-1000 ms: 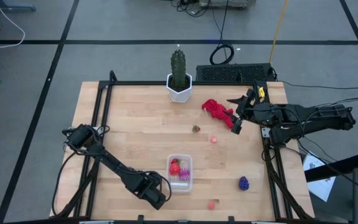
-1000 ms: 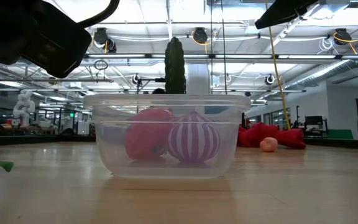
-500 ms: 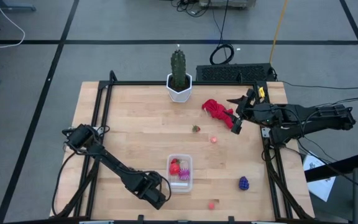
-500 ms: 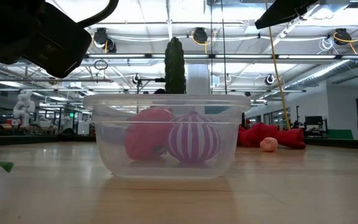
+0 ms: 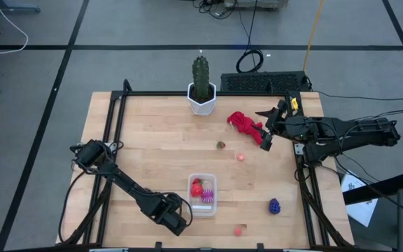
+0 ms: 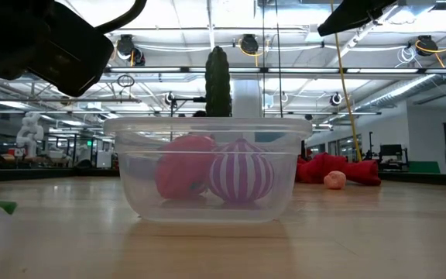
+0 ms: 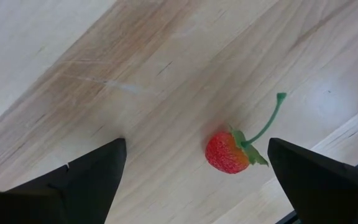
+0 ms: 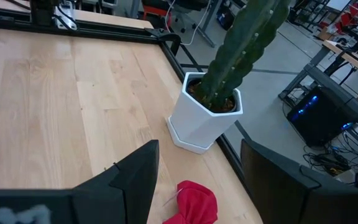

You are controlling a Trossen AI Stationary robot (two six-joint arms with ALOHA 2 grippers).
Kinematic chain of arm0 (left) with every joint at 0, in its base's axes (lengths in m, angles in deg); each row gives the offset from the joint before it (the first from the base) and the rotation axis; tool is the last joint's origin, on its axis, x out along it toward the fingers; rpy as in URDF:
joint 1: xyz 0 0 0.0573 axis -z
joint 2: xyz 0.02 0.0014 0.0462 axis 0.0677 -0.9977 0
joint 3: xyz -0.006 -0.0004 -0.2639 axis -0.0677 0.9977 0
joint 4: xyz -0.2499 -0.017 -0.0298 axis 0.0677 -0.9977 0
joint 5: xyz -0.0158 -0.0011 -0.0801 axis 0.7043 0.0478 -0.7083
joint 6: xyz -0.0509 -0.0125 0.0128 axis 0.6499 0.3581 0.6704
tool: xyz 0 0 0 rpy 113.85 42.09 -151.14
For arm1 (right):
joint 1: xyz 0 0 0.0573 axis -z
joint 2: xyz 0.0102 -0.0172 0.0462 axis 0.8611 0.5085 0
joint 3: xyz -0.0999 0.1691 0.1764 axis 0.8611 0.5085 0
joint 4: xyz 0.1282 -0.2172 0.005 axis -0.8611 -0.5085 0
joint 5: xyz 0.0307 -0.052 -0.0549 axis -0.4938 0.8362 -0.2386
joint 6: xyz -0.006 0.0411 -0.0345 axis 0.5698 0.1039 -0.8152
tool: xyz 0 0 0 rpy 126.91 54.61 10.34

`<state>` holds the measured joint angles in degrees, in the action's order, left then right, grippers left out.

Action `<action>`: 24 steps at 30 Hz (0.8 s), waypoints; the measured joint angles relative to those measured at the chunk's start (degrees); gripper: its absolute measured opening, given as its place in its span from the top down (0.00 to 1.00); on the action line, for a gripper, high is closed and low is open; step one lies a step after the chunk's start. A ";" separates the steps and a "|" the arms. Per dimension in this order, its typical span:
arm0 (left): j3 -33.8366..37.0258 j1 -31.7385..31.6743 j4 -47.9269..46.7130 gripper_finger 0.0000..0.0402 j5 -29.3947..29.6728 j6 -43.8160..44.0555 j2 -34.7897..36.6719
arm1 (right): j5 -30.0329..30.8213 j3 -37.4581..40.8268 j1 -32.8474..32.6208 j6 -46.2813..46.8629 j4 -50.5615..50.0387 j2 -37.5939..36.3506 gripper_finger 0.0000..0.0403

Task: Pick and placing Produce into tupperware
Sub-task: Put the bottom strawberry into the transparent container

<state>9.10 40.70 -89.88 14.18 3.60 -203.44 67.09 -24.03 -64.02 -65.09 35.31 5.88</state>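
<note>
Tupperware (image 5: 203, 194) sits toward the front middle of the bench (image 5: 152, 140), holding several pieces, among them one red strawberry (image 5: 197, 187) and one magenta striped ball (image 5: 206, 198). Outside it lie four loose pieces: a small strawberry (image 5: 221, 145) and a pink piece (image 5: 241, 157) behind the tupperware, a purple grape bunch (image 5: 274, 206) to its right, another pink piece (image 5: 238, 229) at its front right. Left hand (image 5: 178, 222) hovers just front-left of the tupperware, fingers spread over one more strawberry (image 7: 227, 152). Right hand (image 5: 265, 140) hangs spread beside the red cloth (image 5: 245, 123), well behind the tupperware. One cactus (image 5: 201, 75) in a white pot (image 5: 201, 100) stands at the back edge.
</note>
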 joint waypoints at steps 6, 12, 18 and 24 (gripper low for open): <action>0.00 -0.04 -0.02 0.01 0.04 -0.02 0.00 | -0.02 0.00 -0.02 0.00 0.00 0.00 0.46; -0.02 -0.09 -0.02 0.01 0.07 0.02 0.00 | -0.02 0.00 0.00 0.00 0.00 0.00 0.46; -0.06 -0.10 -0.17 0.01 0.09 -0.16 -0.01 | -0.02 0.00 0.00 0.00 0.00 0.00 0.46; -0.15 -0.45 -0.85 0.01 0.44 -0.16 -0.02 | -0.02 0.00 -0.01 0.00 0.00 0.00 0.46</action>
<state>8.94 40.24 -90.73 14.63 3.44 -203.46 67.07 -24.03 -64.03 -65.09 35.31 5.88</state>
